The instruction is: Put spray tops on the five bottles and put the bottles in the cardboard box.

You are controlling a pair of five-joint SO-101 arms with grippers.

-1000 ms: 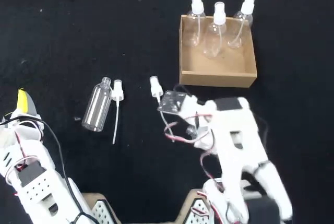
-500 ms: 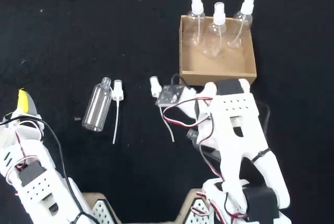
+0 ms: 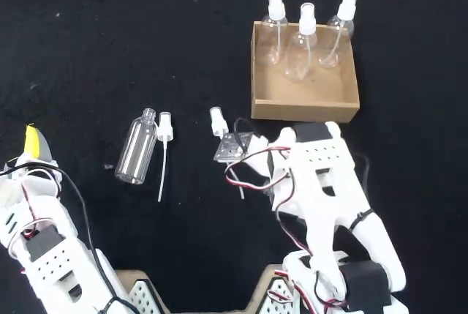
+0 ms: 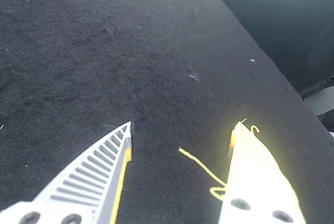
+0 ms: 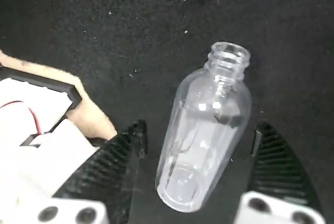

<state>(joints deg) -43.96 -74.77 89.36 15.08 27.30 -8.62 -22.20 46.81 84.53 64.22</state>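
The right arm has barely moved, its right claw (image 5: 200, 126) spread wide astride an uncapped bottle (image 5: 206, 145) lying on the table (image 3: 110, 50). At one o'clock, the box holds three capped bottles (image 3: 300, 54). At nine o'clock lies a second open bottle (image 3: 137, 149), a spray top (image 3: 164, 129) just beside it. The left claw (image 4: 185, 126), at eight o'clock, gapes, released.

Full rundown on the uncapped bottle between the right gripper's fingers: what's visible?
The bottle is clear and plastic-looking, with a rounded shoulder and an open threaded neck, no spray top. It appears to lie on the black tabletop, base nearest the wrist camera. The right gripper is open, black fingers either side, not touching it.
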